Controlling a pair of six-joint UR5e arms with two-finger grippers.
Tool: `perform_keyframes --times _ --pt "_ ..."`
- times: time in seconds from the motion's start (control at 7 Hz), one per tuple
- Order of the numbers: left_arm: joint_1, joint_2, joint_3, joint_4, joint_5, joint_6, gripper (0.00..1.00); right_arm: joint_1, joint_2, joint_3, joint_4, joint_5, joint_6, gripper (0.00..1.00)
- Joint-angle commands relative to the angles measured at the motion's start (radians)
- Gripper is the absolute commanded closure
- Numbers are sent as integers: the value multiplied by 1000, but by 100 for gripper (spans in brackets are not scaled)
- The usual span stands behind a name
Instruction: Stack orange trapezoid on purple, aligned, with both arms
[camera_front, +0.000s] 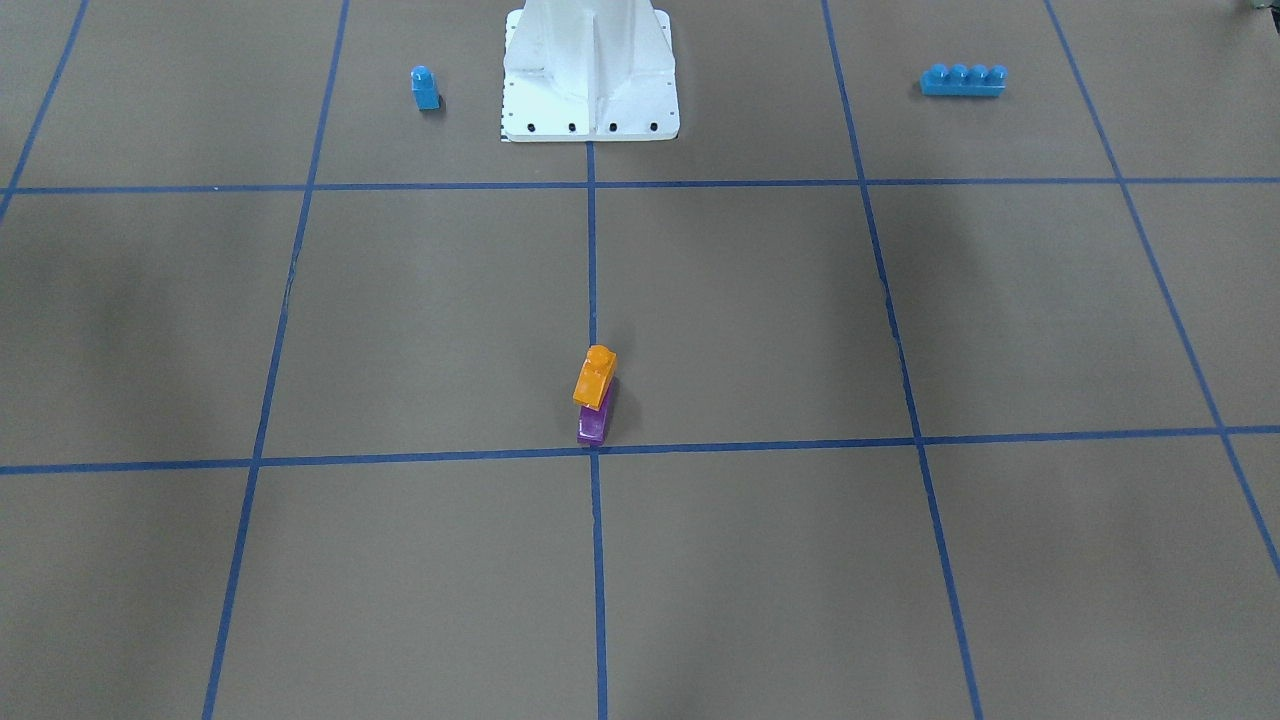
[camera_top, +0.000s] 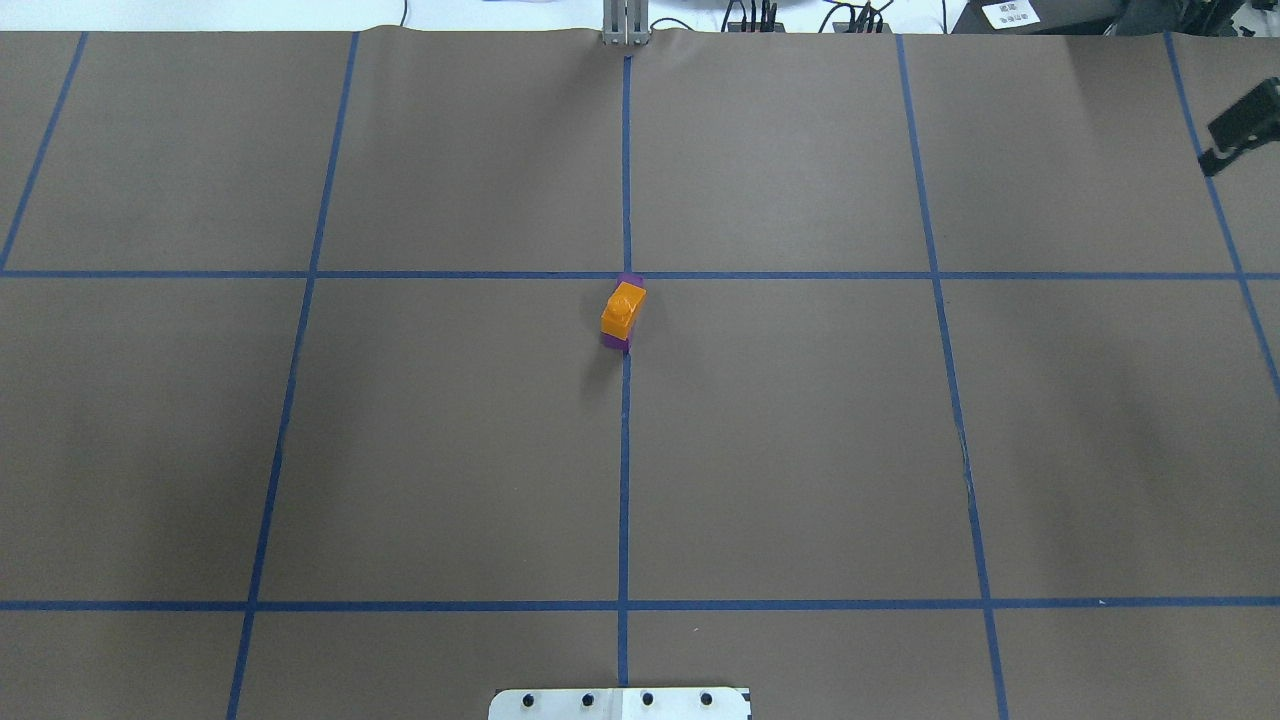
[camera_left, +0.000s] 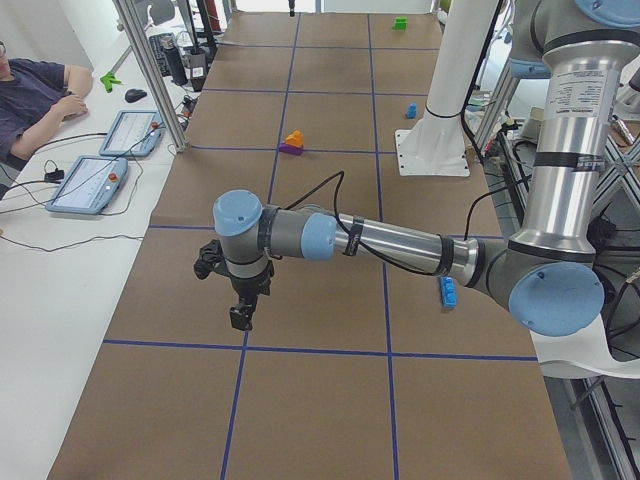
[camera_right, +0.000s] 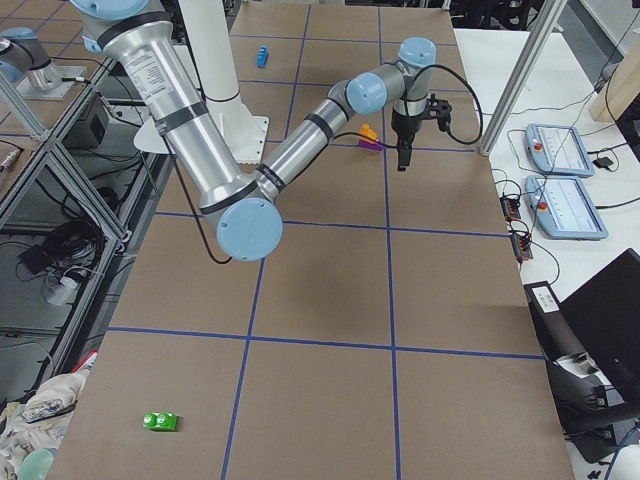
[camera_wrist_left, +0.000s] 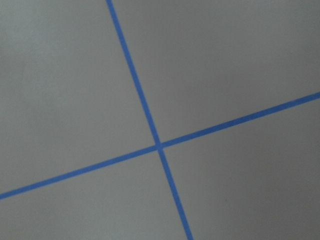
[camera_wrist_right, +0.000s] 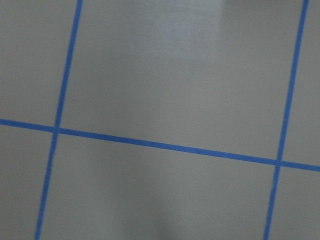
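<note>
- The orange trapezoid (camera_front: 595, 374) sits on top of the purple (camera_front: 593, 425), stud up, and the pair stands free on the brown tabletop (camera_front: 400, 330), just beside a crossing of blue tape lines (camera_front: 596, 448) on the operators' side of the middle
- In the overhead view, purple shows at both ends of the orange; whether the edges line up exactly cannot be told
- The left fingers (camera_left: 240, 320) hang above bare tabletop, well apart from the stack; whether they are spread or pressed together cannot be told
- The right fingers (camera_right: 403, 160) point down, raised off the tabletop and touching nothing; their state cannot be told either
- Farthest back stands the white pedestal (camera_front: 590, 80), with a small blue block (camera_front: 425, 88) on the robot's right of it and a long blue brick (camera_front: 963, 80) on the robot's left
</note>
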Motion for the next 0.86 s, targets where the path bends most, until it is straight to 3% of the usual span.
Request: perform_keyframes --times 0.0,0.29,0.71 --pt "-31 46 3 -14 -2 49 0 94 -209 -6 82 -6 -92 0" --pt "-48 60 6 -9 5 103 0 204 -259 -127 241 2 -101 0" --pt "-49 61 26 -9 7 103 0 229 -265 -182 254 67 -199 0"
